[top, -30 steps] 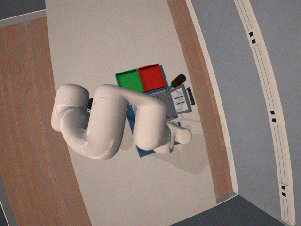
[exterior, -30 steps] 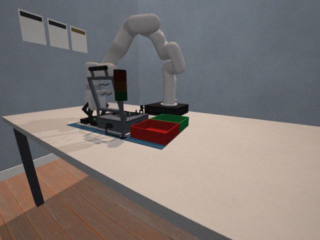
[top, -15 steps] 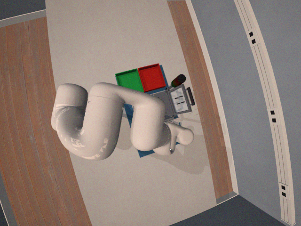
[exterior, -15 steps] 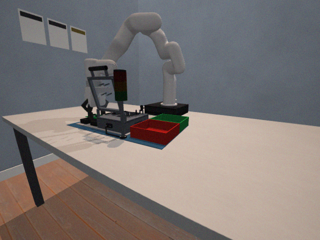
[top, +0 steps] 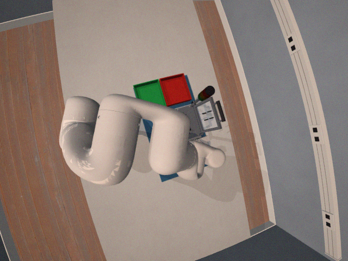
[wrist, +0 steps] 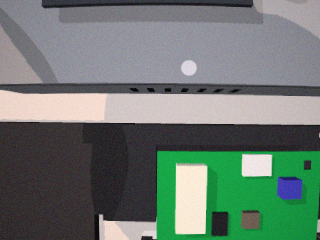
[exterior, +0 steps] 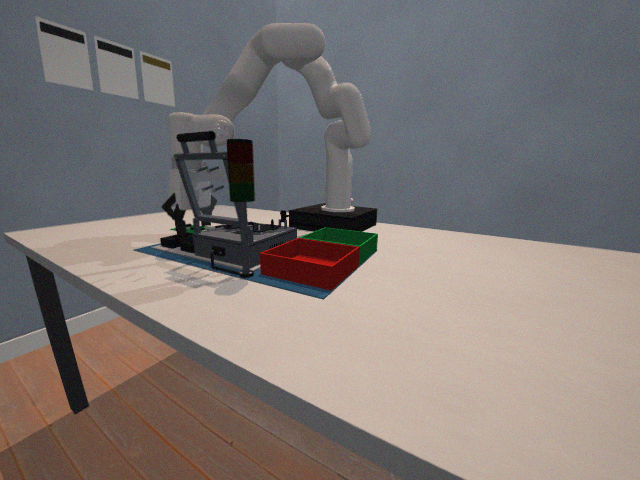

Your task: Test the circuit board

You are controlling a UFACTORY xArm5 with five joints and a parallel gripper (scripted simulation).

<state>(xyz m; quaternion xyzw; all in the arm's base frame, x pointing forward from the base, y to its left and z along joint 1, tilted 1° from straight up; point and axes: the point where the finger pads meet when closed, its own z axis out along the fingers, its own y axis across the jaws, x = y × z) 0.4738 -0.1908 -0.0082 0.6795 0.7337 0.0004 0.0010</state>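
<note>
Circuit board (exterior: 187, 227) (wrist: 237, 187), one, green — component side up, raised just above the black tray (exterior: 170, 240) (wrist: 45, 170), outside the tester (top: 191, 112) (exterior: 222, 250) (wrist: 125, 45). Carried on its upper face: a long cream block (wrist: 191, 198) at the left in the wrist view, a smaller white block (wrist: 257, 165), a blue component (wrist: 289, 188), plus small black and brown parts.

Fingers (exterior: 193, 228), one pair, set wide and clamped on the board's opposite edges; their tips are barely shown at the bottom of the wrist view.

Tester, grey, one; its lid (top: 211, 130) (exterior: 187, 188) is raised, with a black handle (top: 220, 111) (exterior: 196, 136) at the top.

Signal light (top: 206, 93) (exterior: 240, 170), red over amber over green, beside the lid — all sections dark.

Bins, two, both empty: red (top: 175, 89) (exterior: 310, 268), at the near end in the exterior view; green (top: 150, 92) (exterior: 368, 250), just beyond it. In the top view, green is placed left of red.

Blue mat (top: 168, 177) (exterior: 315, 292), one, laid on the pale desk (top: 135, 219) (exterior: 465, 330) and partly covered by tester and bins.
</note>
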